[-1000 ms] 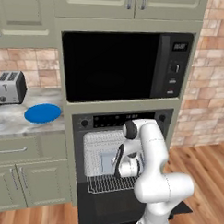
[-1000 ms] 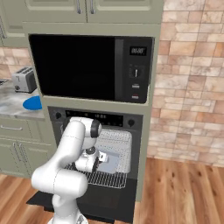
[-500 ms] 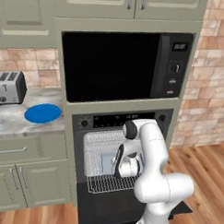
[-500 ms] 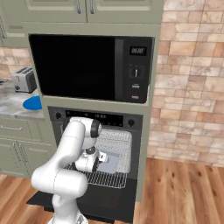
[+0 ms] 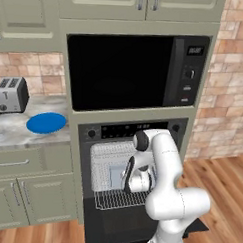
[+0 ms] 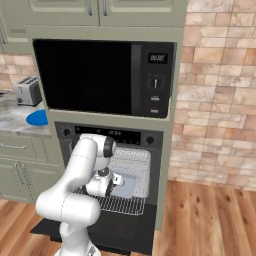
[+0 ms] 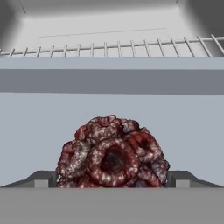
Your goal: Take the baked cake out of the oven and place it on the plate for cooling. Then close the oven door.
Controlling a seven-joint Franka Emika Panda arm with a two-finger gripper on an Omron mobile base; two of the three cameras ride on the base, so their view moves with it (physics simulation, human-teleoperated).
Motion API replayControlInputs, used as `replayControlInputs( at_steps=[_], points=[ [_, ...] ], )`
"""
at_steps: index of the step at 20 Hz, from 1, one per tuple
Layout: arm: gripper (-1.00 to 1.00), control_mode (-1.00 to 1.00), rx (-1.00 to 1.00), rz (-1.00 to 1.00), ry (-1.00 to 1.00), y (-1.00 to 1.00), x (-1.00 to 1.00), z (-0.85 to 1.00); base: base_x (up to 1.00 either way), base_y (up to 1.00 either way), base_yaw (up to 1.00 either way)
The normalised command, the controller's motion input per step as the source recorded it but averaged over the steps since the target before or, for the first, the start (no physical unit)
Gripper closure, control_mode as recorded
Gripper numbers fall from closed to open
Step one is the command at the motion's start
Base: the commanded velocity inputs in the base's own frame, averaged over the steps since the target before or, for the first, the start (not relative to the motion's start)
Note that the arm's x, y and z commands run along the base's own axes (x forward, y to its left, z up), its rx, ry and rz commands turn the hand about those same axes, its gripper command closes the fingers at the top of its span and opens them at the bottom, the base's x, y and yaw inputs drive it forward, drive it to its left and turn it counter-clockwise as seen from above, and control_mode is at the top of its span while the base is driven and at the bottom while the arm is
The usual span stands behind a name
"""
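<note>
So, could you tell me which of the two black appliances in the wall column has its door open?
The lower one, the oven with two round knobs: its door is dropped down, and its wire rack shows. The microwave above is shut.

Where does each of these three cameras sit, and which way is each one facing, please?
Left base view: behind the white arm, to its left, facing the open black built-in oven; the arm rises at lower right.
Right base view: behind it to the right, facing the same oven; the arm rises at lower left.
Hand view: on the hand, looking into the oven at the small dark red lumpy cake between its fingertips.
Both base views share the flat bright blue plate and the silver toaster.
</note>
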Motion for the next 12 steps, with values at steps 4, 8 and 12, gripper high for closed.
replayControlInputs(
  at_steps=[4,8,12],
  points=[
    [1.0,-1.0,0.0,0.0,0.0,0.0,0.0,0.0,0.0,0.0,0.0],
    [1.0,-1.0,0.0,0.01,0.0,-0.07,0.0,0.0,0.0,0.0,0.0],
    [1.0,-1.0,0.0,0.01,-0.06,0.0,-0.05,0.25,0.0,0.0,0.0]
  ],
)
